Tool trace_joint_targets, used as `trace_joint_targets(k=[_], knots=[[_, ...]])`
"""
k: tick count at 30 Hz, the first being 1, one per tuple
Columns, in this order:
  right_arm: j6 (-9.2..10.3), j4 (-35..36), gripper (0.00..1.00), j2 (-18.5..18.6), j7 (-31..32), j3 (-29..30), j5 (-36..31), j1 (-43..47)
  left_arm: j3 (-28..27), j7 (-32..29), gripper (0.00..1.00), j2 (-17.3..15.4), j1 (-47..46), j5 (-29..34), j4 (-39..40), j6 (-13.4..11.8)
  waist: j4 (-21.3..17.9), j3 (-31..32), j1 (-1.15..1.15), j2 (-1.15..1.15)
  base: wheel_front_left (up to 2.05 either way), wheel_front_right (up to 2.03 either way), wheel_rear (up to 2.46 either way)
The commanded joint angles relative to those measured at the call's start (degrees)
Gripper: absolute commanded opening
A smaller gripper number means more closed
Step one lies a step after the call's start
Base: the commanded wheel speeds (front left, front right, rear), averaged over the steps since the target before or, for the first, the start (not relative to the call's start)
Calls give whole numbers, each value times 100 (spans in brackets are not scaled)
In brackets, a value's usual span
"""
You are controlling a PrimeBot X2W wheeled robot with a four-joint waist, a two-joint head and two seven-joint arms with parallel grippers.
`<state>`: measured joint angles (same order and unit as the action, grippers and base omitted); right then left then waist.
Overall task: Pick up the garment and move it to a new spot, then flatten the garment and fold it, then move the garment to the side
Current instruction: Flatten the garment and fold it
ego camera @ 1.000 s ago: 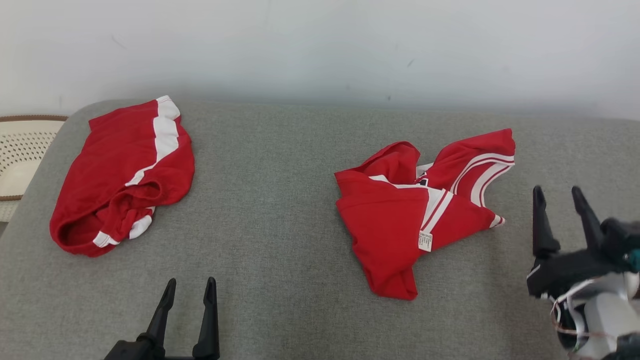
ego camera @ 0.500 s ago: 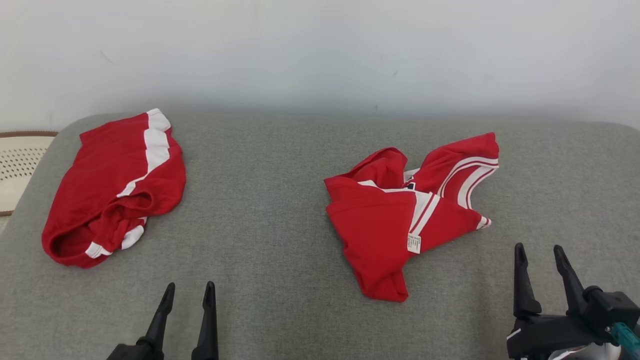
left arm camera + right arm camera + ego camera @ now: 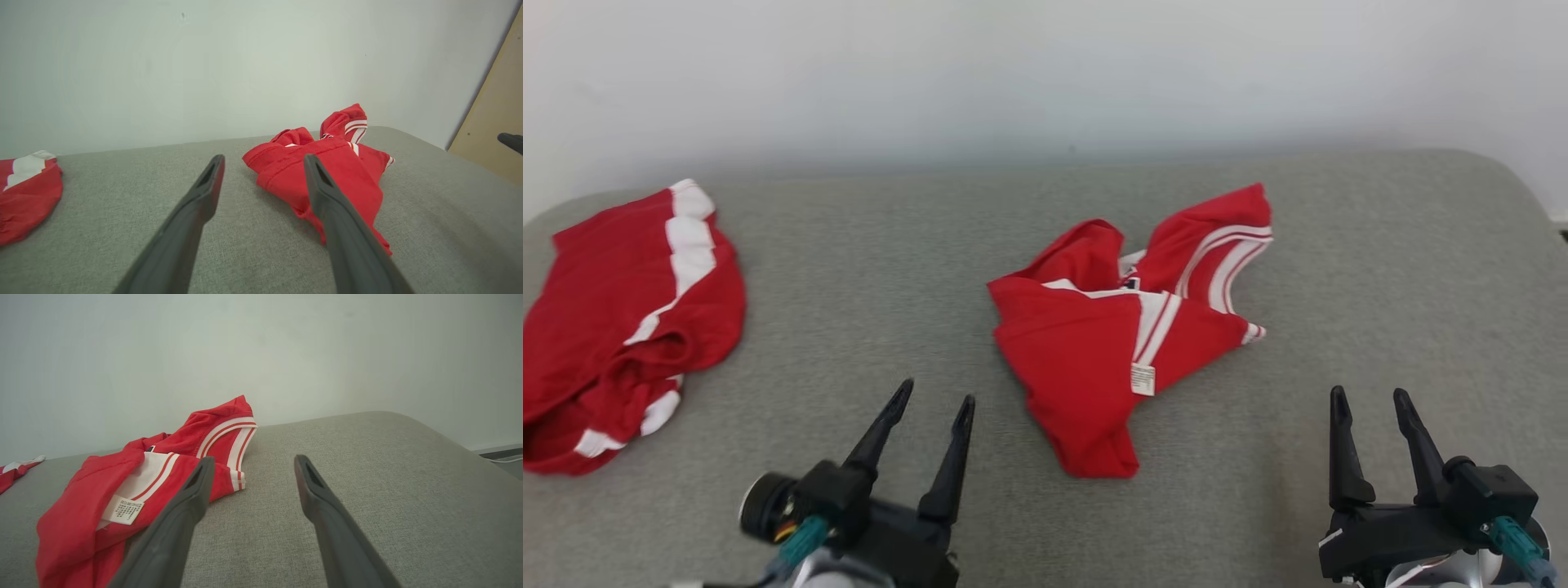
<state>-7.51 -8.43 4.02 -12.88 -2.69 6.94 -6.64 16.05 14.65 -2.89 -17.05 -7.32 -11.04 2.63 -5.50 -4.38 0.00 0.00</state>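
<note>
— Grey cushion point(image 3: 866, 269) before a white wall point(image 3: 1045, 73): where are the grippers?
— Left gripper point(image 3: 937, 391) and right gripper point(image 3: 1369, 393), both spread wide and empty, hover over the cushion's near edge.
— And the garment point(image 3: 1078, 351)?
— Crumpled, red with white stripes, at the cushion's middle, apart from both grippers. Red shorts point(image 3: 613, 286) lie at the cushion's left end.

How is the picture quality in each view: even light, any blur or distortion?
Head view: soft, even light, no glare; the crumpled red garment is sharp on the grey cushion. Left wrist view: wide-angle stretch makes the left pincer loom large, slightly soft. Right wrist view: the white label looks crisp; the right pincer blurs toward the bottom edge.
</note>
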Motion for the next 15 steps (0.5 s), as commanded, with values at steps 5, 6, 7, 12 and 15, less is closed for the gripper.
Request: trace_joint_targets(k=[5, 6, 7, 12, 15], knots=[[4, -100, 100, -56, -84, 8, 35, -126, 300, -102, 100, -2, -602, 28, -499, 71, -599, -260, 0, 0, 0, 0, 0], [4, -118, 100, -64, -92, 7, 34, -124, 383, -163, 100, -2, -711, 31, -618, 73, -660, -281, 0, 0, 0, 0, 0], [4, -142, 100, -68, -112, 19, 36, -135, 477, -170, 100, 1, -832, 22, -708, 90, -710, -300, 0, 0, 0, 0, 0], [4, -222, 100, -96, -162, -13, 81, -239, 944, -292, 100, -4, -1374, 50, -1271, 22, -920, -372, 0, 0, 0, 0, 0], [4, -292, 100, -106, -185, -20, 90, -285, 1212, -325, 100, -4, -1659, 65, -1636, -63, -994, -380, 0, 0, 0, 0, 0]])
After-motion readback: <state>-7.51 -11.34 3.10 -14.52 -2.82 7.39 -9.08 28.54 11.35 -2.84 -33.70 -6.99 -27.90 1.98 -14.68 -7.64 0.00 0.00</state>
